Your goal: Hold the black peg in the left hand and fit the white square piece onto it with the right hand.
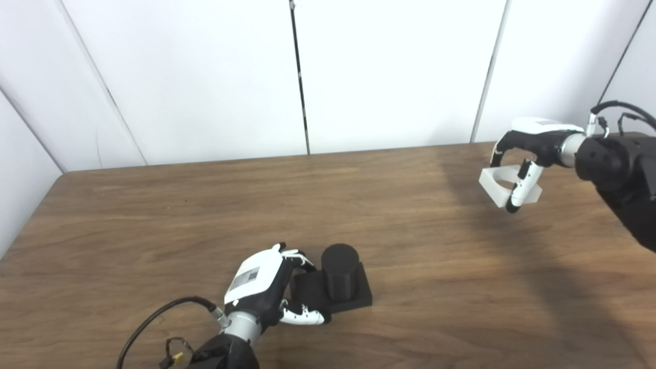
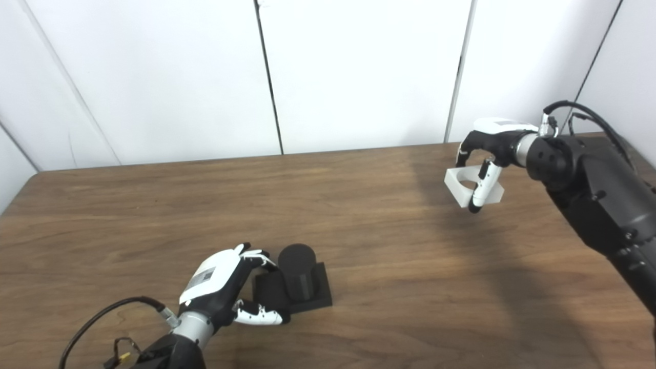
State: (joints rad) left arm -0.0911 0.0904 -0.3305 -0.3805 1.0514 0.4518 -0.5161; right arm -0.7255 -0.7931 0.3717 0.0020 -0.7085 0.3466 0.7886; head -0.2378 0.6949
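Note:
The black peg (image 1: 339,270), a short cylinder standing upright on a square black base, rests on the wooden table near its front middle. My left hand (image 1: 266,287) grips the left side of that base, thumb along the front edge and fingers over the back. At the far right, my right hand (image 1: 528,154) holds the white square piece (image 1: 505,185) with a round hole through it. The piece hangs tilted, lifted off the table, far from the peg.
The brown wooden table (image 1: 205,215) runs back to white wall panels. Its left edge meets a white wall. A black cable loops from my left wrist near the front edge.

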